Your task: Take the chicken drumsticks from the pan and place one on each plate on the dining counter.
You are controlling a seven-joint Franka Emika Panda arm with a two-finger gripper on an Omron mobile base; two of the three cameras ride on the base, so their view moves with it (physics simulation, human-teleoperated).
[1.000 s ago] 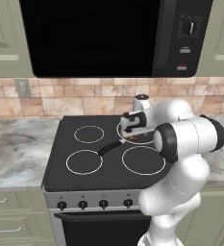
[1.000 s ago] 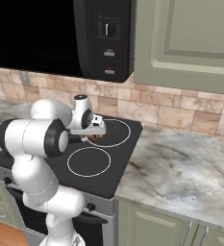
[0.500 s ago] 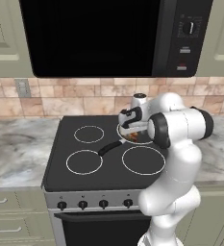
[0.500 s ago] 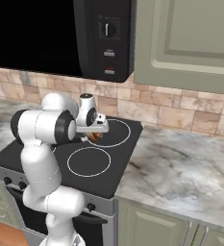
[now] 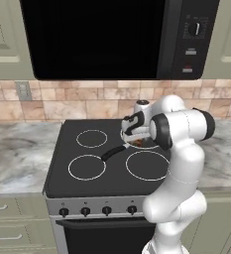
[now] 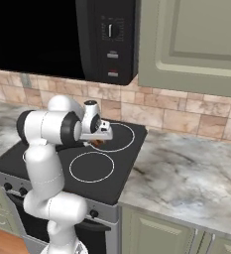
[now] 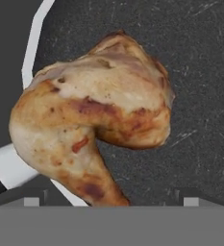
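A plump tan-brown chicken drumstick (image 7: 94, 120) lies on the dark grey floor of the pan (image 7: 200, 72), seen close up in the hand view. My gripper (image 7: 112, 199) hangs right over it, open, with one fingertip on each side of the meat's narrow end and nothing held. From the left base view the gripper (image 5: 132, 130) points down into the pan on the rear right burner; the pan's black handle (image 5: 115, 151) runs toward the front left, and a bit of reddish-brown drumstick (image 5: 138, 143) shows under the hand. The plates and the dining counter are out of view.
The black stove top (image 5: 87, 183) carries white burner rings (image 5: 87, 167). Marbled worktops (image 6: 186, 173) flank it. A black microwave (image 5: 97, 39) hangs above, with a tiled wall behind. The gripper (image 6: 103, 136) sits low over the rear burner.
The arm's elbow has swung up and toward the stove, and the hand has settled a little lower over the pan. The jaws have stayed open.
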